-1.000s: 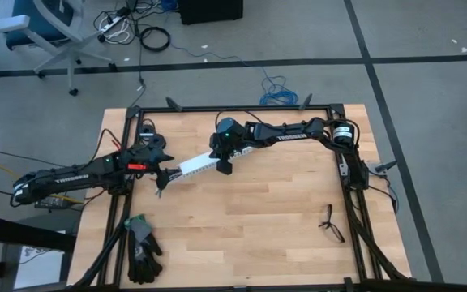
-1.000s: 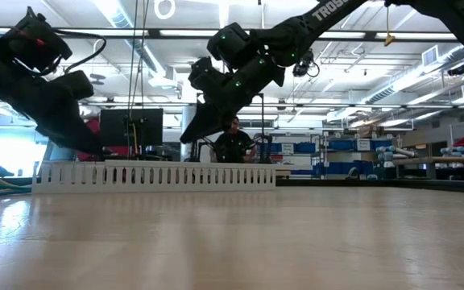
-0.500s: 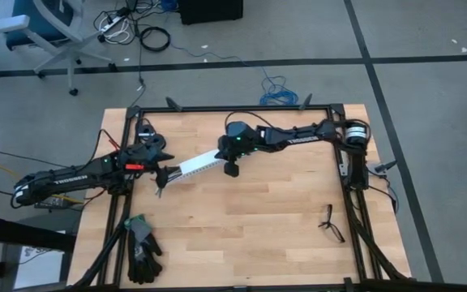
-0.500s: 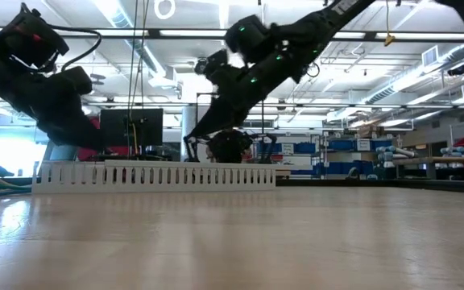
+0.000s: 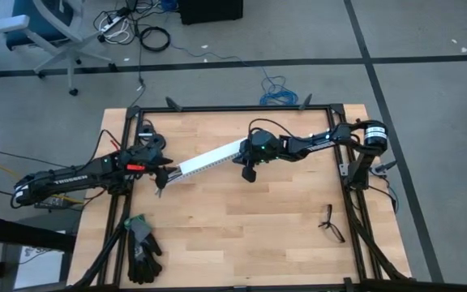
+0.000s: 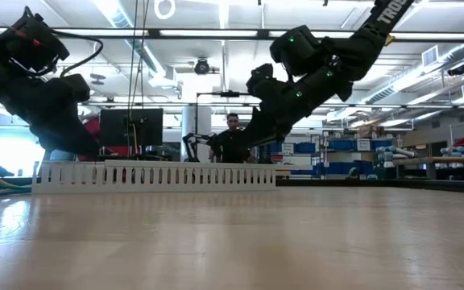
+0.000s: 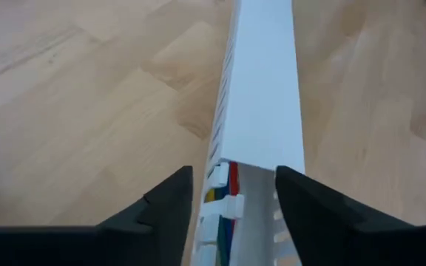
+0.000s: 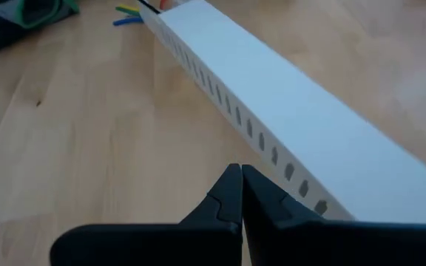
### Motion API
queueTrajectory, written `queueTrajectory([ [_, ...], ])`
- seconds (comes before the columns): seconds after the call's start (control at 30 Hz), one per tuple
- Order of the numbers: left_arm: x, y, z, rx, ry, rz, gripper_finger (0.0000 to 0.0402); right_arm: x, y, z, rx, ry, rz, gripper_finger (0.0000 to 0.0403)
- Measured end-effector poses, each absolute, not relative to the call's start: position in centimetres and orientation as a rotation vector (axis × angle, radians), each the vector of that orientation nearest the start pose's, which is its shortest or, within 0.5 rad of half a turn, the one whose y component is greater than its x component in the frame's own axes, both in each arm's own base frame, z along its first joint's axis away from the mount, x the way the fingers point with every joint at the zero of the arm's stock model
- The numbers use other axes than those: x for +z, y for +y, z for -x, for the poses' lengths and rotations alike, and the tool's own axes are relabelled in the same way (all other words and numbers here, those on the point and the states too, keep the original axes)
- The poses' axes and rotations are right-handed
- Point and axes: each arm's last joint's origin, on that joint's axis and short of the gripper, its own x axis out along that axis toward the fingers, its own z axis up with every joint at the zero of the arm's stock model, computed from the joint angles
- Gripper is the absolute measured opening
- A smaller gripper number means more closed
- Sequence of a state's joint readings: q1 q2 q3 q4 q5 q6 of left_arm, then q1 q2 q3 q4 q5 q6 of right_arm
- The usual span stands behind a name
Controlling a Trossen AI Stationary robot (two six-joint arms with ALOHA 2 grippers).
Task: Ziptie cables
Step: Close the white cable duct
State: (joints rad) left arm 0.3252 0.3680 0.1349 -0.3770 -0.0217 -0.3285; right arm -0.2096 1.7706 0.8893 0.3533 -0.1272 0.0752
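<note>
While the cables lie tucked inside the white slotted duct, coloured ends poke from its end.
My left gripper straddles that end, jaws part open, fingers beside the walls; grip unclear. My right gripper, shut and empty, hovers beside the duct's far end on the wooden table.

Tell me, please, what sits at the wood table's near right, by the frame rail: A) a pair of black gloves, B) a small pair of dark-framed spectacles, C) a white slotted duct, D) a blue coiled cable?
B: the high view shows the spectacles lying there alone on the table; the gloves lie at the near left.
</note>
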Motion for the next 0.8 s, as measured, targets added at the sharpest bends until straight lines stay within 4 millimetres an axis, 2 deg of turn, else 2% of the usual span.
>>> queueTrajectory([
  [0.2, 13.9, 3.3, -9.5, 0.459, 0.621, 0.435, 0.0167, 16.3, -7.0, -35.1, -0.091, 0.509, -0.144, 0.0000],
  [0.5, 13.3, 3.5, -9.7, 0.509, 0.657, 0.450, 0.0158, 16.3, -6.9, -35.1, -0.079, 0.508, -0.117, 0.0000],
  [0.63, 13.2, 3.7, -10.2, 0.523, 0.661, 0.423, 0.0141, 16.3, -6.9, -35.2, -0.077, 0.508, -0.110, 0.0000],
  [0.8, 13.0, 4.1, -11.3, 0.513, 0.654, 0.385, 0.0098, 16.3, -6.9, -35.2, -0.077, 0.505, -0.109, 0.0000],
])
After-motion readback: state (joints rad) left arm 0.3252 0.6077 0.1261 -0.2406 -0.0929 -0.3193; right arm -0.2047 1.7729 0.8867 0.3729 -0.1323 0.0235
